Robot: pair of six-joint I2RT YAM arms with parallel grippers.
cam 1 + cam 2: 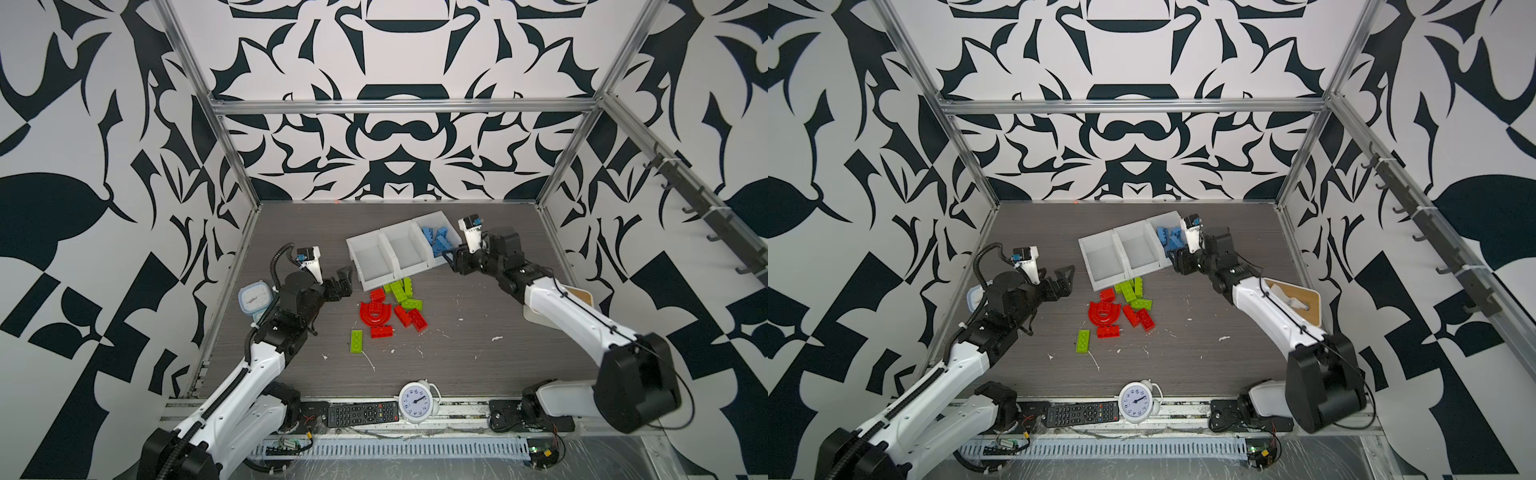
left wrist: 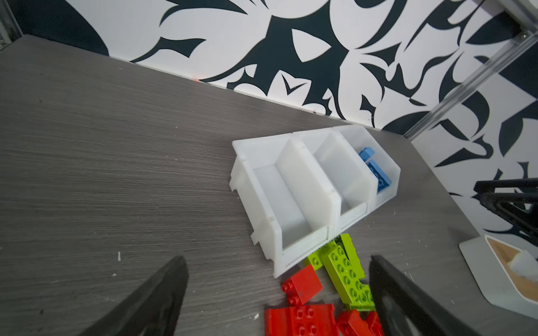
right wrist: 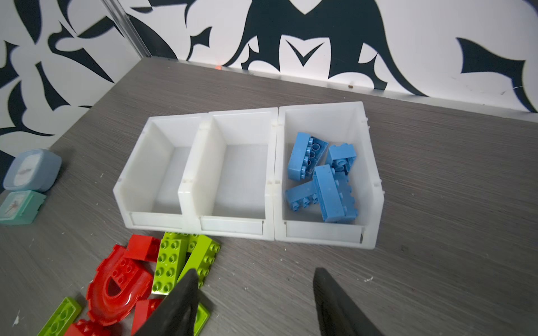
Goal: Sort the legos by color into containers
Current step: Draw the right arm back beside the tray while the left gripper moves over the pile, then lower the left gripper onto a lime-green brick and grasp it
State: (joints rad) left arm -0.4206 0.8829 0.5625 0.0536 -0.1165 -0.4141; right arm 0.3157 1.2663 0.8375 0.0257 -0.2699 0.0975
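Left pincer (image 1: pixel 345 279) gapes wide, right pincer (image 3: pixel 256 272) parted, empty, over grey woodgrain table (image 1: pixel 478 357) amid patterned walls (image 1: pixel 399 145).

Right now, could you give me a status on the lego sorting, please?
Left gripper and right gripper open, empty. Blue legos in end bin; other two bins empty. Red legos, green legos loose on table, nothing blocking.

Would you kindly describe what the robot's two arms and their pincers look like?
Both arms have white shells and black joints. The left arm carries a ribbed black hose, the right arm a thin black cable. The left pincer and right pincer have black, tapered fingers.
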